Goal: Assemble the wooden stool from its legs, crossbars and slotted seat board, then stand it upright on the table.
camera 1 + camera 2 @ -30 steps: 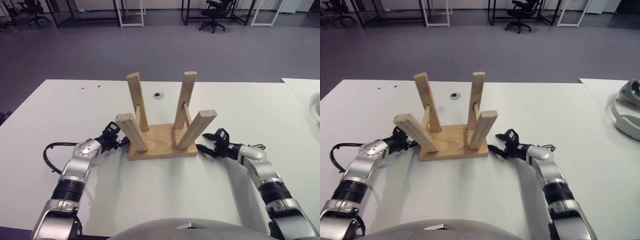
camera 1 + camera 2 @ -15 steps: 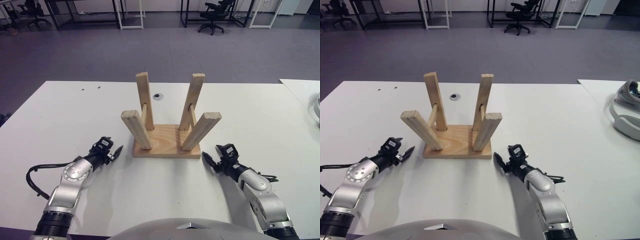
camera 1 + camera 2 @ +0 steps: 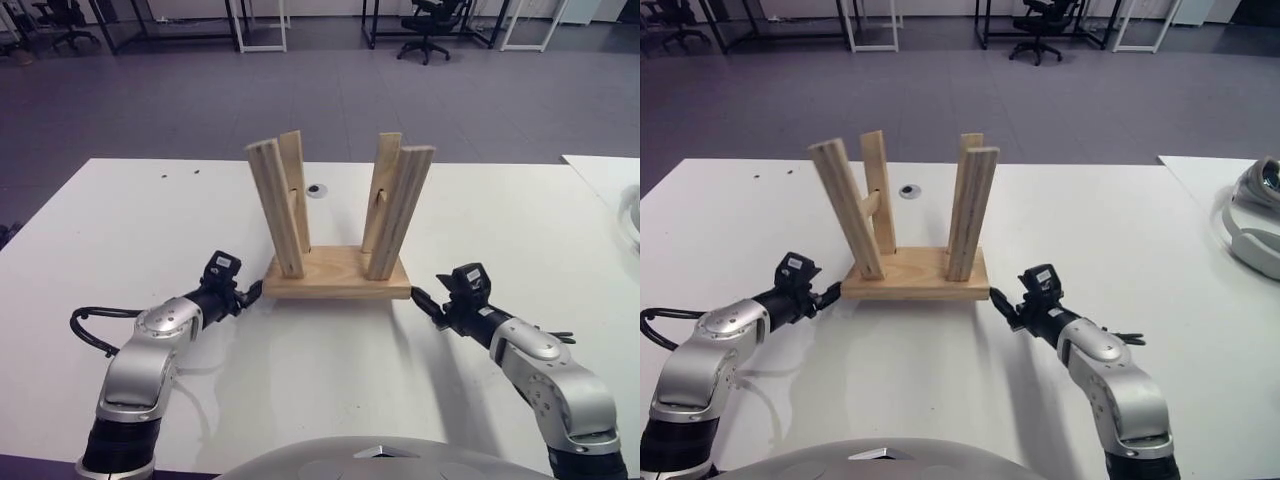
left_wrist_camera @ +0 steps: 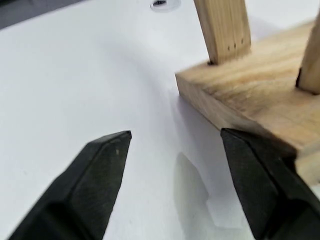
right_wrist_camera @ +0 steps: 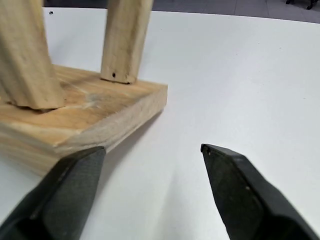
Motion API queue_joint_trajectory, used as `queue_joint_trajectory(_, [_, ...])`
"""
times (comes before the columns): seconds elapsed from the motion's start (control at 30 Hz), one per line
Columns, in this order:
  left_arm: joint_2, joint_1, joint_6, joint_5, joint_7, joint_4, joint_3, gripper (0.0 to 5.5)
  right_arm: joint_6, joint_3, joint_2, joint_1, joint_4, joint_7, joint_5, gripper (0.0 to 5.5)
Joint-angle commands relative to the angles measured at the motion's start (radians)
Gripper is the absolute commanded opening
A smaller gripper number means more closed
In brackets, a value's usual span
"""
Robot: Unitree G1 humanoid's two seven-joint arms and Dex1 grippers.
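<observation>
The wooden stool stands upside down mid-table, its seat board (image 3: 337, 275) underneath and its legs (image 3: 281, 205) pointing up. The near legs line up with the far ones, and the board's near edge looks slightly raised. My left gripper (image 3: 252, 292) is open at the board's near left corner. In the left wrist view one finger (image 4: 260, 185) lies against the board's edge (image 4: 235, 107). My right gripper (image 3: 420, 299) is open at the near right corner. There one finger (image 5: 70, 190) sits low beside the board (image 5: 95, 112).
A small dark round fitting (image 3: 317, 190) sits in the table behind the stool. A white headset (image 3: 1255, 215) lies at the far right, beyond a gap in the table. A black cable (image 3: 92, 325) loops from my left arm. Bare tabletop surrounds the stool.
Both grippers have come back in from nearer me to the board's near corners. The stool has tipped away, so its near legs now overlap the far ones.
</observation>
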Motion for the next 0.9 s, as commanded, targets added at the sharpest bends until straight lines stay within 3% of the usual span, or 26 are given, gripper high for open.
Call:
queue_joint_trajectory(0.03, [-0.052,-0.102,0.114,-0.26,-0.109,-0.187,0.007,3.34,0.093,-0.029,-0.02,-0.15,-0.192,0.132,0.29,3.59])
queue_joint_trajectory(0.2, [-0.027,-0.132,0.196,-0.341,-0.122,-0.252,0.062,3.34,0.118,-0.089,-0.066,-0.149,-0.195,0.124,0.336,3.59])
queue_joint_trajectory(0.37, [0.091,-0.074,0.211,-0.355,-0.18,-0.25,0.111,3.34,0.119,-0.138,-0.128,-0.105,-0.235,0.146,0.381,3.59])
queue_joint_trajectory(0.5, [0.278,-0.005,-0.047,-0.165,-0.251,-0.008,0.099,3.34,0.078,-0.188,-0.264,-0.044,-0.177,0.179,0.285,3.59])
queue_joint_trajectory(0.63, [0.446,-0.045,-0.324,-0.086,-0.402,0.23,0.099,3.34,-0.099,-0.201,-0.429,0.014,-0.013,0.341,0.151,3.59])
queue_joint_trajectory(0.77, [0.528,-0.089,-0.451,-0.158,-0.671,0.314,0.031,3.34,-0.25,-0.116,-0.489,-0.033,0.113,0.571,0.149,3.59])
queue_joint_trajectory(0.9, [0.483,-0.246,-0.514,-0.128,-0.776,0.401,-0.11,3.34,-0.304,0.025,-0.464,-0.137,0.158,0.665,0.14,3.59])
